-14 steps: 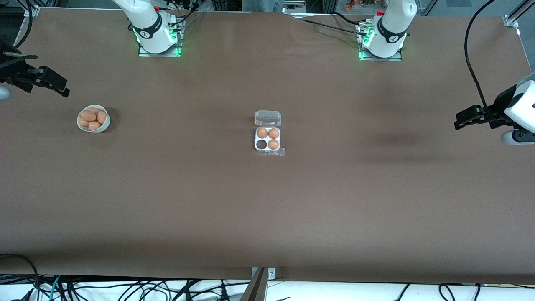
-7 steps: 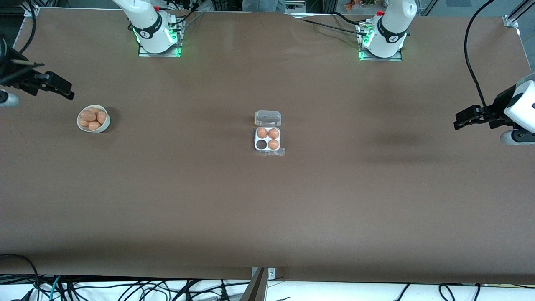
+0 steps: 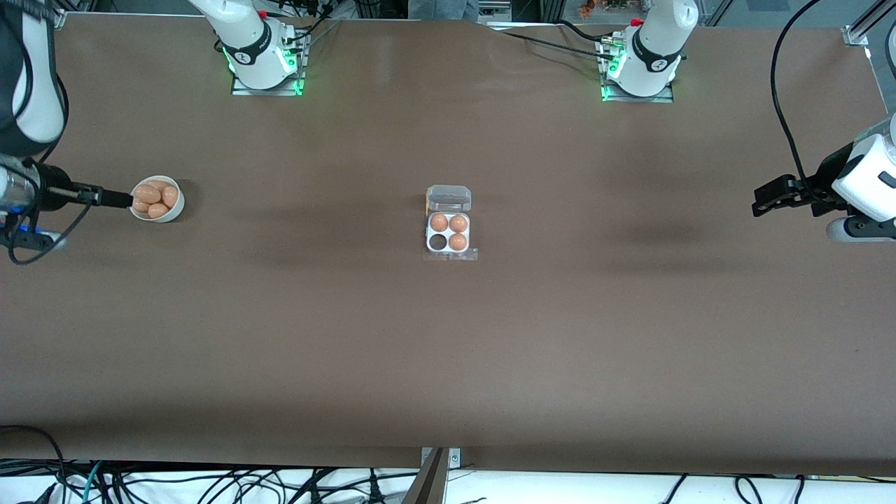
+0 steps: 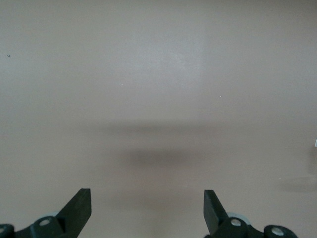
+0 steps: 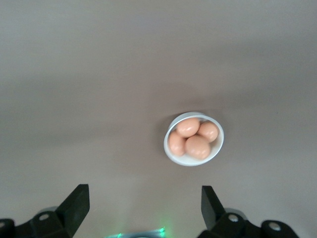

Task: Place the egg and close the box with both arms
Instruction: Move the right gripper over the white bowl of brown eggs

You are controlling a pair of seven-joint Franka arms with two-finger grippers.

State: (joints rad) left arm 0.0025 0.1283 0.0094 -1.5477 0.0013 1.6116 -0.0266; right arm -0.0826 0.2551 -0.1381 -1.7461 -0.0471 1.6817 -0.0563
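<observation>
This is a robotics lab, not a home or kitchen. A long brown worktop [image 3: 448, 336] carries two white robot arms whose bases [image 3: 266, 66] [image 3: 640, 70] are bolted to metal plates and glow with green status lights. Black cables [image 3: 787, 105] loop down from the arms, and a tangle of wires [image 3: 210, 483] runs along the worktop's edge nearest the front camera. Aluminium frame rails [image 3: 864, 24] stand at the corner. The only household things are a small egg box [image 3: 449, 231] and a white bowl [image 3: 173, 207] of eggs, set out like test props.
</observation>
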